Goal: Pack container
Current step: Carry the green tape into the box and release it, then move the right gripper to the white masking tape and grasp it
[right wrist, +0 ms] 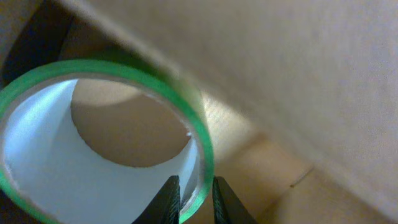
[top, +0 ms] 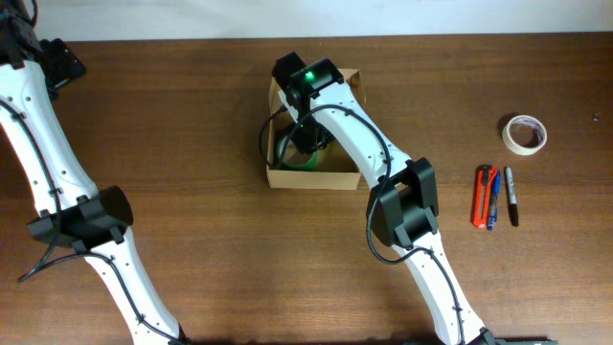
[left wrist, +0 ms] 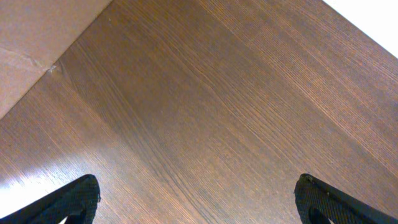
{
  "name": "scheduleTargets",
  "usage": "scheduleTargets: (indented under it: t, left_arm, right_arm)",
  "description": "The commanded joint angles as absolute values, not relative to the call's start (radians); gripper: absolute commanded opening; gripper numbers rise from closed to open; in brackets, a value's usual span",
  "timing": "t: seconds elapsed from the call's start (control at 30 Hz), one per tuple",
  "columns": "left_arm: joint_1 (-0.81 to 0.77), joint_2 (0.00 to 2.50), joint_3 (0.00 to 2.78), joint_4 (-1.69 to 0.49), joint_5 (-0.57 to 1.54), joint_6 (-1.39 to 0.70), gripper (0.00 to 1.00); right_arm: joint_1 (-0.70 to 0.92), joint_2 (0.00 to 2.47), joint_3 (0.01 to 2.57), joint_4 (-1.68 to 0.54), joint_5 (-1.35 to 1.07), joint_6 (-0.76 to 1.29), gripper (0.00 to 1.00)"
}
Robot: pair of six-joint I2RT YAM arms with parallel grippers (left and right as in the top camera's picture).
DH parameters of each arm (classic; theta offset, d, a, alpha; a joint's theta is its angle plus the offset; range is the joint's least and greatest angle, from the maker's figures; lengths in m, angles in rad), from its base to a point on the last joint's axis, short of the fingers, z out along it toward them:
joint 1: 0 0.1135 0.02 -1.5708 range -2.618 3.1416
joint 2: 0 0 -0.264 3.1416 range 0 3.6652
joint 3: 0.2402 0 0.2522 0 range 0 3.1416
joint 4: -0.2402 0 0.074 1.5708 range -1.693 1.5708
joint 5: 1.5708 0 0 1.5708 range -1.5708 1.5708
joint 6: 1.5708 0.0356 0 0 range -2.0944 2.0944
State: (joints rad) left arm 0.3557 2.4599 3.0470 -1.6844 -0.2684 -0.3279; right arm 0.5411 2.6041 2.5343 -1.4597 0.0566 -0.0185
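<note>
The container is a small tan cardboard box on the table, open at the top. My right gripper reaches down inside it and is opening around the wall of a green tape roll, one finger inside the ring and one outside. The roll shows green at the box floor in the overhead view. The box's cardboard wall fills the right wrist view's upper right. My left gripper is open and empty over bare wood, in the overhead view at the far left.
A white tape roll lies at the right. A red cutter, a blue pen and a black marker lie side by side below it. A piece of flat cardboard shows in the left wrist view's upper left.
</note>
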Motion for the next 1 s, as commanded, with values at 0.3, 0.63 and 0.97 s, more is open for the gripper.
scheduleTargets:
  t: [0.3,0.63,0.97]
  left_arm:
    - [0.363,2.431,3.042,-1.687,-0.265,-0.316,1.0]
    - [0.363,2.431,3.042,-1.687,-0.265,-0.317,1.0]
    - [0.363,2.431,3.042,-1.687,-0.265,-0.317,1.0]
  right_arm:
    - [0.429,2.066,2.535,-1.492,0.313,-0.005,0.36]
    - [-0.19,1.869,2.297,-1.384,0.228,0.141,0.72]
    - [-0.517,2.149,2.206,-1.357,0.024,0.332,0.75]
